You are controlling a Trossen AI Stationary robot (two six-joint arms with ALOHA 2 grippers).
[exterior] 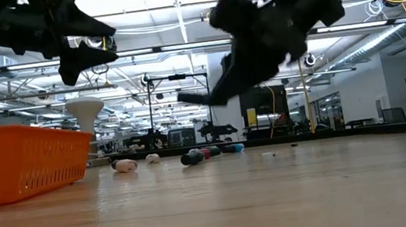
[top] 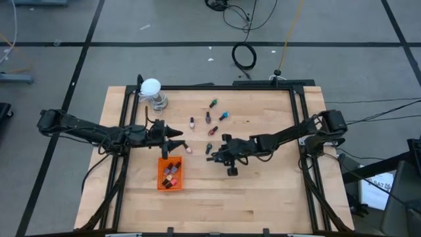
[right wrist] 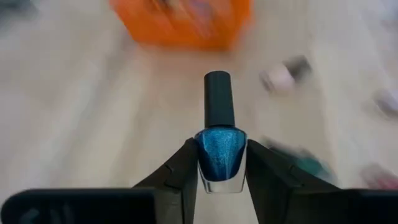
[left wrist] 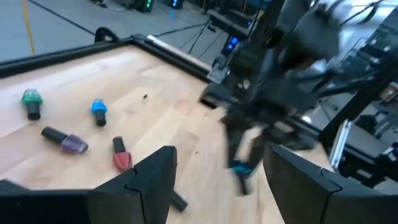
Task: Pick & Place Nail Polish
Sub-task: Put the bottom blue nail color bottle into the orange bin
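Fingers of the right gripper (right wrist: pixel 221 163) pinch a blue polish bottle (right wrist: pixel 221 152), cap pointing forward toward the orange tray (top: pixel 170 174), which lies to the robot's left. The left gripper (top: pixel 176 136) hovers spread beside that tray, holding nothing.

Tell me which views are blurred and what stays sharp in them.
Right wrist view: the blue nail polish bottle clamped in the right gripper is sharp, while the orange tray and table behind smear. Left wrist view: the right arm is blurred, the loose bottles crisp. Low view: both arms hang as dark silhouettes against ceiling lights.
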